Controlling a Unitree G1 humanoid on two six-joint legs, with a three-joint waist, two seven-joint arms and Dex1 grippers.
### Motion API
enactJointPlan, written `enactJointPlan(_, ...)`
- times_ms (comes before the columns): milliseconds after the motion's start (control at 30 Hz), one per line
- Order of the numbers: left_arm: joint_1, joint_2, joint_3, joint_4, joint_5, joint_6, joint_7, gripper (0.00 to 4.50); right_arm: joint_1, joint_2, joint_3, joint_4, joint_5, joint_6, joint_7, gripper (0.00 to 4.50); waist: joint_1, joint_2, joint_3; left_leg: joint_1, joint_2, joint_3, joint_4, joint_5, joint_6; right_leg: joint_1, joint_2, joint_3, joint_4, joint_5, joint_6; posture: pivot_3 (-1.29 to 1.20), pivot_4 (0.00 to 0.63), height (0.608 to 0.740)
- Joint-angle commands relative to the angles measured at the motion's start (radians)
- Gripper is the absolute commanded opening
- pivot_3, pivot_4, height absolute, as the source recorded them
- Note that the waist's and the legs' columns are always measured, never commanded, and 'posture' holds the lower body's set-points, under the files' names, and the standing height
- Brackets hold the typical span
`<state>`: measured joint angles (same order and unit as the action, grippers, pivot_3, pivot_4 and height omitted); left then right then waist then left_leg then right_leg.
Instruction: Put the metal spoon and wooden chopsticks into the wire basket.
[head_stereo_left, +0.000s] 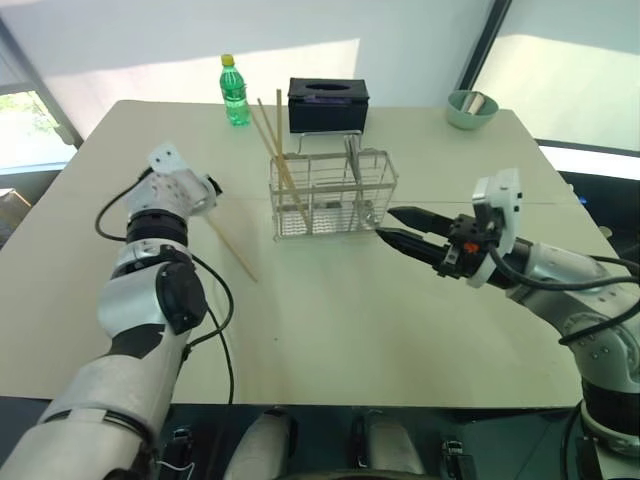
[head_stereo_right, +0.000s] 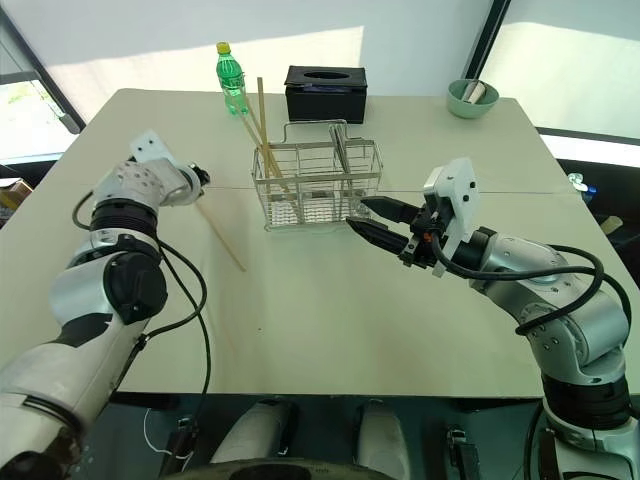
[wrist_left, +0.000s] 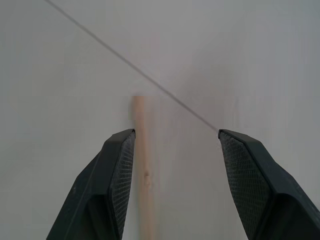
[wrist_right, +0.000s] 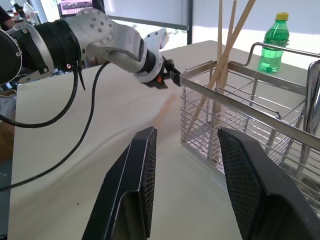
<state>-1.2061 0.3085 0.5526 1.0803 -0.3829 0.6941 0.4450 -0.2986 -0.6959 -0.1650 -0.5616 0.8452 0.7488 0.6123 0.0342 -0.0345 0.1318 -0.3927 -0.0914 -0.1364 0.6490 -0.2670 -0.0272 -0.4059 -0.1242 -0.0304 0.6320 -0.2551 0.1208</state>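
One chopstick loose on the table, the rest in the basket.
Left gripper (wrist_left: 175, 145) hangs over the single chopstick (head_stereo_left: 232, 248) lying flat toward the table's (head_stereo_left: 400, 340) left edge, jaws apart, holding nothing. Wire basket (head_stereo_left: 330, 195) stands mid-table toward the far edge; wooden chopsticks (head_stereo_left: 280, 150) lean in its left compartment, metal spoon (head_stereo_left: 352, 165) upright further right. Right gripper (head_stereo_left: 392, 224) hovers beside the basket's right end, fingers parted, empty.

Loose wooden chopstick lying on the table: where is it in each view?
Left eye: light-tan wooden chopstick lies diagonally on the table, left of the silver wire basket.
Right eye: same spot.
Left wrist: between the open left gripper's fingers.
Right wrist: on the table beside the basket.
Shared landmark: left gripper at its far end.
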Motion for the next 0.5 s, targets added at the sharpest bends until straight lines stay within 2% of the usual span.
enactJointPlan(33,-0.004,0.015,0.009,0.017,-0.002,-0.031,0.027,2.74,-0.012,-0.002,-0.027,-0.022,0.008,-0.011,-0.007,1.99,0.000,0.000,0.000,0.000,0.000,0.000,0.000,0.000,0.000,0.000,0.000,0.000,0.000,0.000,0.000,0.00,0.150,0.661)
enactJointPlan(267,0.006,0.027,0.012,0.074,0.002,-0.062,0.040,2.74,0.013,-0.006,-0.046,-0.039,0.016,-0.008,-0.025,1.99,0.004,0.000,0.000,0.000,0.000,0.000,0.000,0.000,0.000,0.000,0.000,0.000,0.000,0.000,0.000,0.00,0.150,0.661)
enactJointPlan(367,0.003,0.021,0.015,0.080,-0.007,-0.071,0.038,1.85,0.012,-0.005,-0.044,-0.040,0.018,-0.009,-0.028,1.99,0.003,0.000,0.000,0.000,0.000,0.000,0.000,0.000,0.000,0.000,0.000,0.000,0.000,0.000,0.000,0.00,0.150,0.661)
enactJointPlan(467,-0.003,0.019,0.016,0.086,-0.009,-0.079,0.039,0.29,0.009,-0.004,-0.041,-0.038,0.017,-0.009,-0.029,1.99,0.005,0.000,0.000,0.000,0.000,0.000,0.000,0.000,0.000,0.000,0.000,0.000,0.000,0.000,0.000,0.00,0.150,0.661)
enactJointPlan(500,-0.006,0.019,0.018,0.087,-0.011,-0.081,0.041,0.06,0.008,-0.005,-0.041,-0.037,0.017,-0.010,-0.028,1.99,0.006,0.000,0.000,0.000,0.000,0.000,0.000,0.000,0.000,0.001,0.000,0.000,0.000,0.000,0.000,0.00,0.150,0.661)
